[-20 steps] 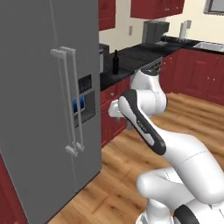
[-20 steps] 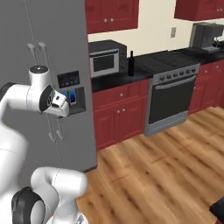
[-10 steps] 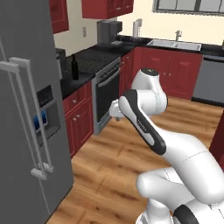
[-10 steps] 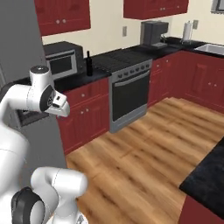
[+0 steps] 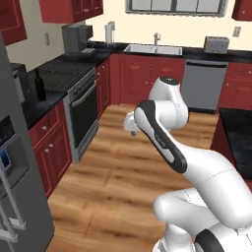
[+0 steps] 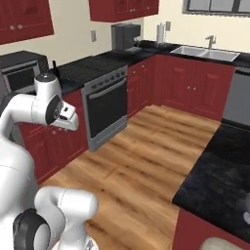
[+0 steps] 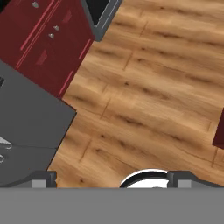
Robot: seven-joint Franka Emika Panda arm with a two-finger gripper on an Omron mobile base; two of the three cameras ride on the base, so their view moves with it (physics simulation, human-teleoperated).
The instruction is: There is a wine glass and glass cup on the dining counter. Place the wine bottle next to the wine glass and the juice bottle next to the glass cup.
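Warm wooden floor (image 5: 118, 182) runs between red base cabinets (image 6: 193, 88) along cream walls (image 6: 73, 36). A grey stove (image 6: 105, 105) sits in the black wall counter (image 5: 64, 74), a coffee machine (image 6: 124, 36) in the corner beyond it. A sink (image 5: 152, 48) sits under the window (image 5: 174, 6) (panes only partly visible), and a grey fridge (image 5: 15, 187) stands close on the left.

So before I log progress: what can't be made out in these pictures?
- Wine bottle, left base view: too small to read a label.
- Dining counter, right base view: cut off by the frame edge, so glasses can't be seen.
- Gripper, hand view: only the fingertips show.
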